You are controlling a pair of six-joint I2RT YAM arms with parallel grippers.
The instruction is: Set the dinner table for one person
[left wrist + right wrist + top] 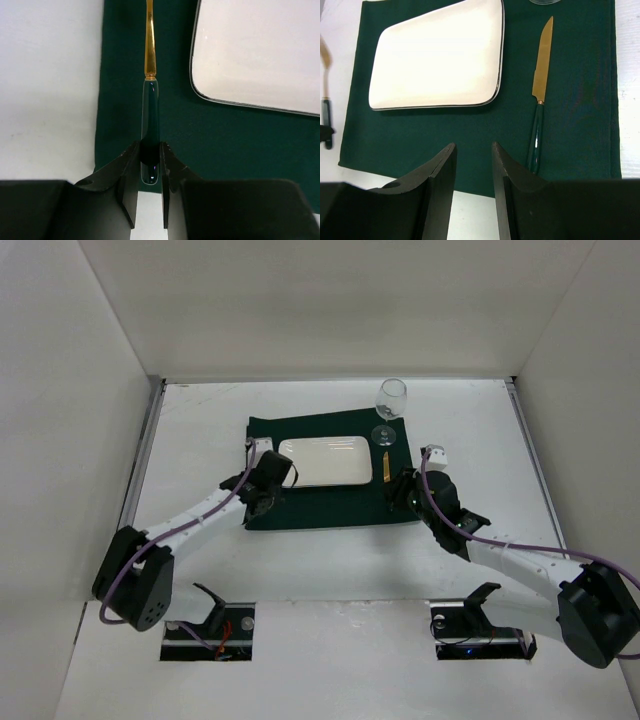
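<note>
Top external view showed the dinner table [200, 420] as a wide white surface with a dark green mat [330, 505] laid at its middle, between the two arms. A white rectangular plate [325, 460] sat on the far half of the mat. A wine glass [391, 400] stood upright at the mat's far right corner. A gold-bladed knife [540, 90] with a dark green handle lay on the mat just right of the plate, not touching it, with its tip pointing to the far side. At the mat's left edge, the left gripper [150, 157] was pinched on the dark green handle of a gold utensil [150, 110]. The utensil ran away toward the far side, left of the plate; its head was cut off in the left wrist view and blurred in the right wrist view. The right gripper [472, 150] was spread and empty over the mat's near edge, just left of the knife's handle.
</note>
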